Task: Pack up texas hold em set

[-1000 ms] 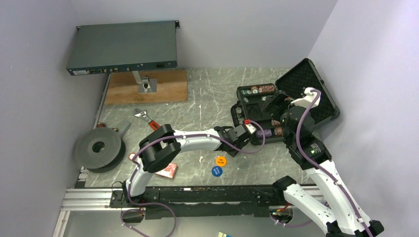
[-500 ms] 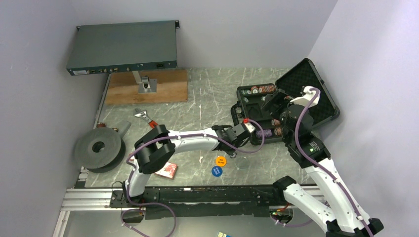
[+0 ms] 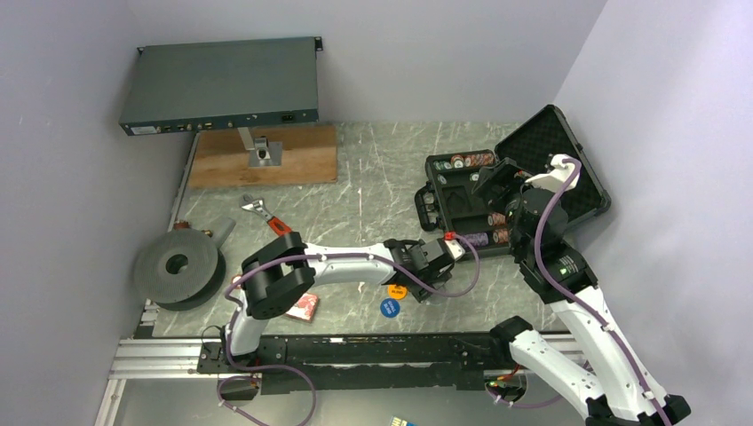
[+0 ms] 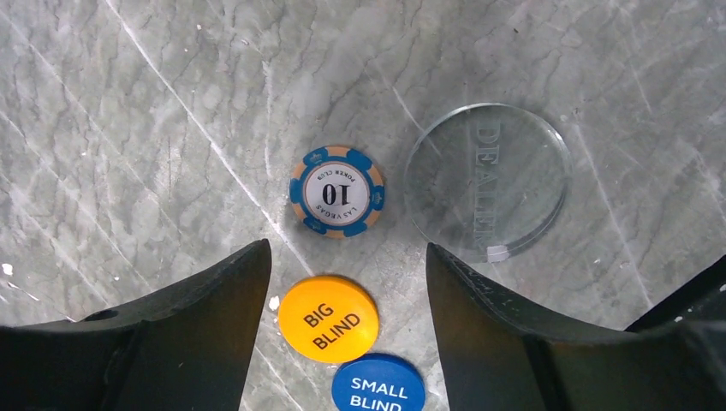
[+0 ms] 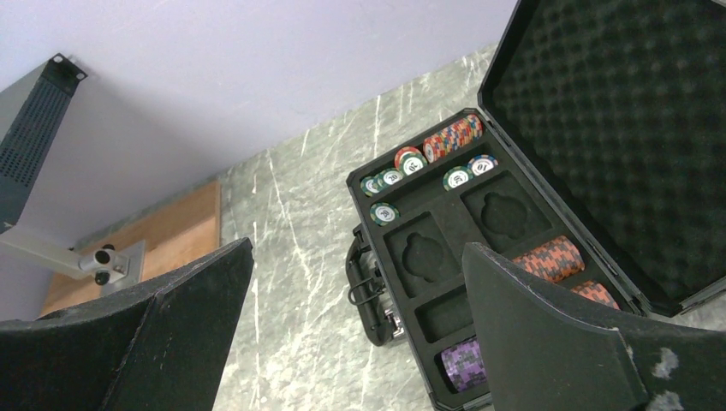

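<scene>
Deck (image 3: 302,307) lies near the table's (image 3: 373,177) near edge. Next comes the left gripper (image 4: 347,282), low over the marble, jaws apart and grasping nothing. The orange disc (image 4: 329,318) lies flat between its fingers, with the blue disc (image 4: 377,387) just beside it. A chip (image 4: 336,191) lies just beyond the fingertips, near a clear dealer disc (image 4: 486,180) but not touching it. By the right edge the case (image 3: 543,140) stands open, chips in its foam slots. Above it the right gripper (image 5: 357,248) hangs spread wide and empty.

Robot lab cell, lilac walls (image 3: 71,195), aluminium rail (image 3: 151,359), grey rack-mount box (image 3: 222,84)
</scene>
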